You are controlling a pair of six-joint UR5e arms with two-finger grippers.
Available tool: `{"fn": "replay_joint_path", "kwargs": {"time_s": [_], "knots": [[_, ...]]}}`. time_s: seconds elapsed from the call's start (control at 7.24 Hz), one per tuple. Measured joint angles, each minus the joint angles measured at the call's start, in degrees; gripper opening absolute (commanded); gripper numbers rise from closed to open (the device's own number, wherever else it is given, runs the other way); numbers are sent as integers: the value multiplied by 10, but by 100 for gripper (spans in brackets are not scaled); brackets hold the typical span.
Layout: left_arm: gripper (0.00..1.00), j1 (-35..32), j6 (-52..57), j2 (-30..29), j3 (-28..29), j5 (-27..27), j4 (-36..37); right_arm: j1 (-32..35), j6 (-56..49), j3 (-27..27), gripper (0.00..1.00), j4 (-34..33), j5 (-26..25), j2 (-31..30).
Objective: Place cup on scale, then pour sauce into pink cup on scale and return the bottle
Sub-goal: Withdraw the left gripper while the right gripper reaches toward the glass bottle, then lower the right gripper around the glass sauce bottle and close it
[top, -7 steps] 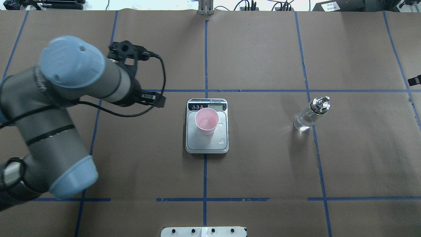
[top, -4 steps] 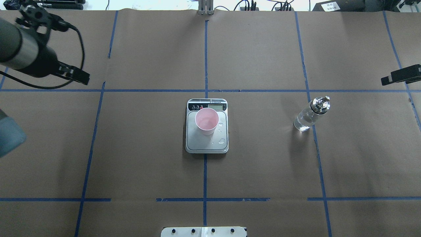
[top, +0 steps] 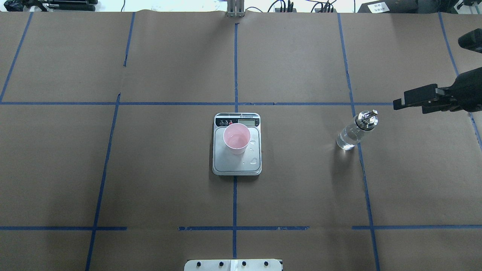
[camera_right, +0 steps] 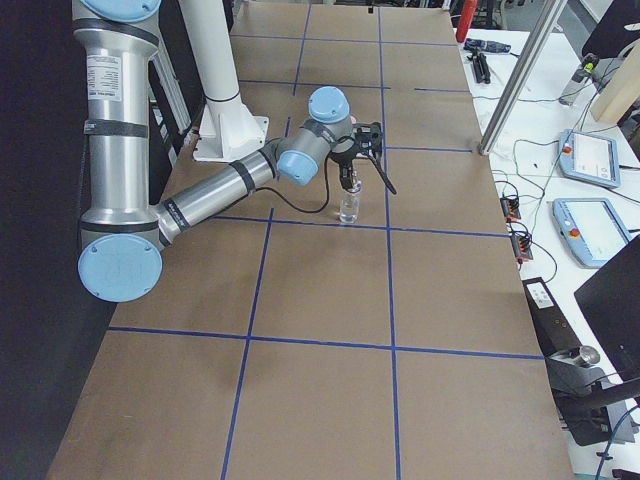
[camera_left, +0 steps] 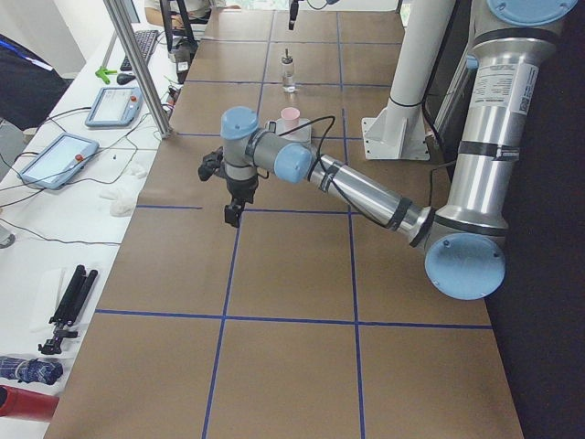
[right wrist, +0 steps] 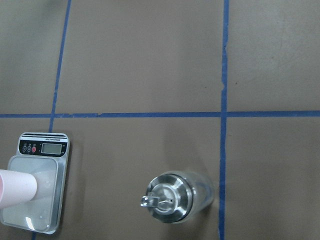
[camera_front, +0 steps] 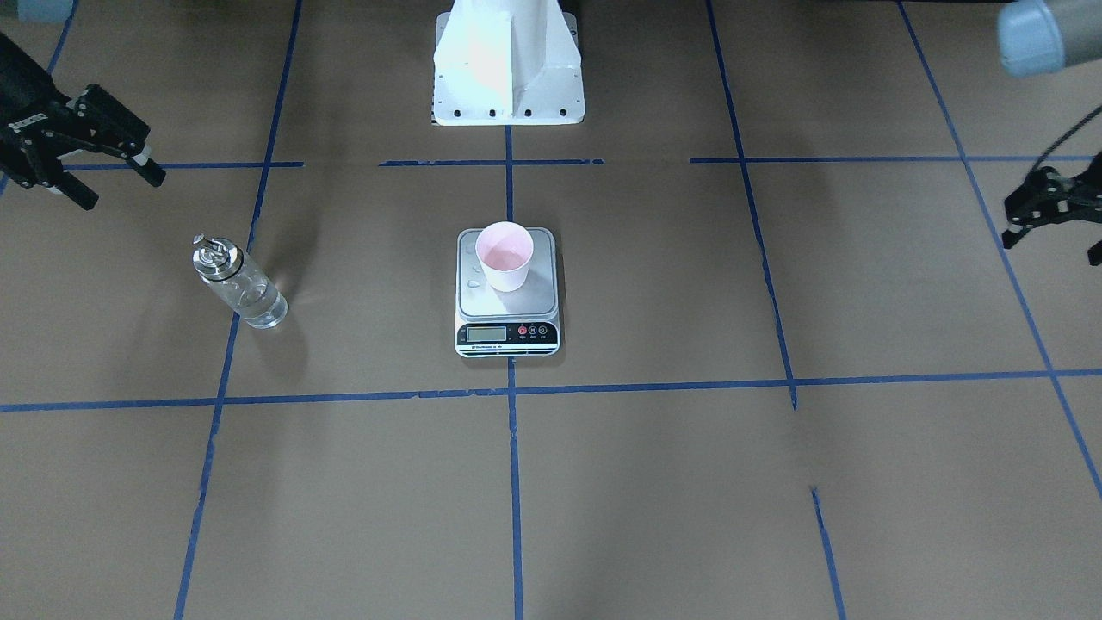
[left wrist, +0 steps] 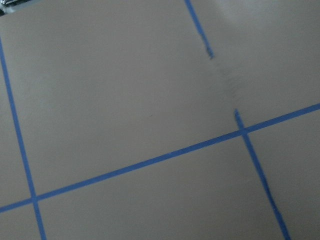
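The pale pink cup (top: 236, 138) stands upright on the silver scale (top: 237, 167), near its display end; it also shows in the front view (camera_front: 504, 255). The clear glass bottle (top: 352, 133) with its metal spout stands on the table to the right, holding clear sauce. My right gripper (top: 408, 103) is open and empty, hovering just right of and beyond the bottle (camera_front: 241, 293); its wrist view looks down on the bottle top (right wrist: 170, 200). My left gripper (camera_front: 1050, 245) is open and empty, far out at the table's left side.
Water drops (top: 254, 161) lie on the scale platform beside the cup. The white robot base (camera_front: 508, 69) stands in front of the scale. Blue tape lines grid the brown paper. Tablets and tools (camera_left: 55, 155) lie on a side bench.
My left arm has swung away from the scale and left the overhead view. My right gripper has come in from the right edge toward the bottle. Cup, scale and bottle have not moved.
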Motion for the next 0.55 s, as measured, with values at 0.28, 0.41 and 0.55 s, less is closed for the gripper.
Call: {"fn": "replay_joint_path", "kwargs": {"time_s": [0.28, 0.41, 0.55], "knots": [[100, -75, 133, 17, 81, -23, -2, -92, 50, 87, 100, -89, -120, -1], [100, -84, 146, 30, 92, -24, -1, -163, 87, 112, 100, -114, -218, -3], [100, -89, 141, 49, 91, -24, -1, -230, 118, 122, 100, -123, -309, -4]]}}
